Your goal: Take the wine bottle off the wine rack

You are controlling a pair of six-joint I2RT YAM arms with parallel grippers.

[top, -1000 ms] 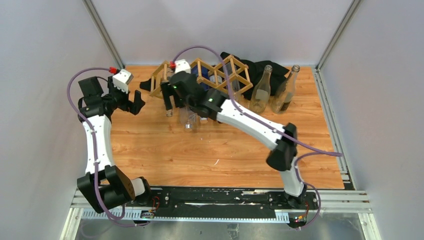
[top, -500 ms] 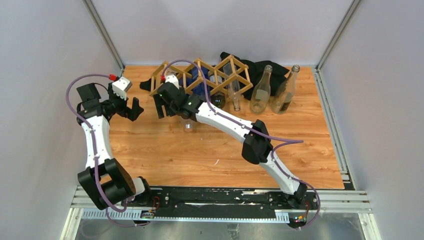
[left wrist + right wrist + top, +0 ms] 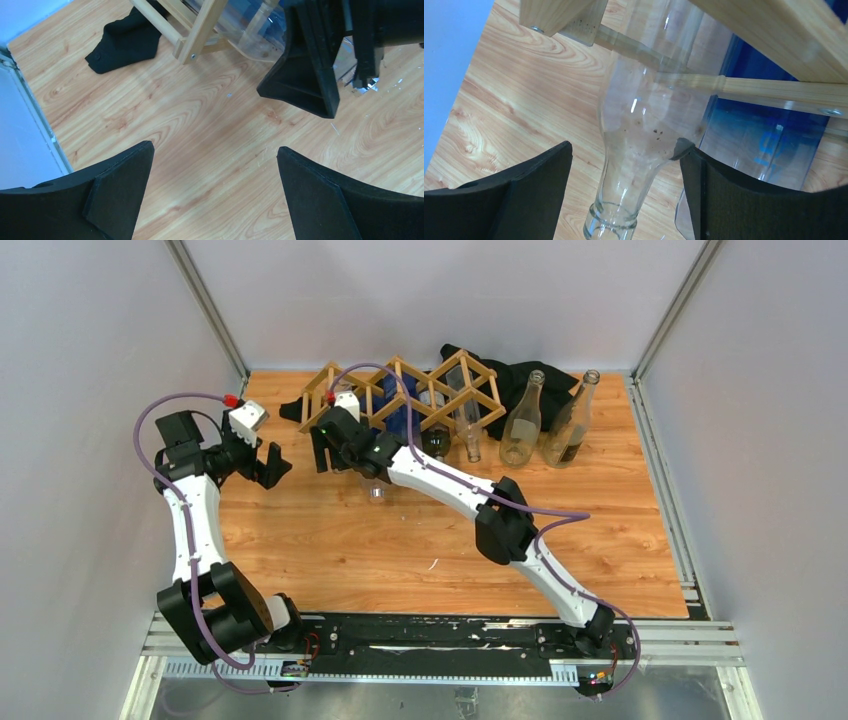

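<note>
The light-wood lattice wine rack [image 3: 440, 380] stands at the back of the table. A clear wine bottle [image 3: 376, 483] lies in its left part, neck toward the front. A blue bottle [image 3: 402, 412] lies beside it. In the right wrist view the clear bottle's [image 3: 639, 125] shoulder and neck lie between my open right gripper's [image 3: 624, 160] fingers [image 3: 529, 195]; its right finger is at the glass. My right gripper [image 3: 330, 452] is at the rack's left front. My left gripper [image 3: 270, 465] is open and empty over bare wood [image 3: 215, 150], left of the rack.
Two empty clear bottles [image 3: 523, 422] [image 3: 572, 420] stand at the back right. A black cloth [image 3: 520, 380] lies behind the rack, and a corner of it [image 3: 125, 42] shows by the rack's left foot [image 3: 192, 47]. Another clear bottle [image 3: 470, 435] lies in the rack's right part.
My right gripper has come down at the rack's front and its elbow has dropped toward the table's middle. My left gripper has barely shifted.
</note>
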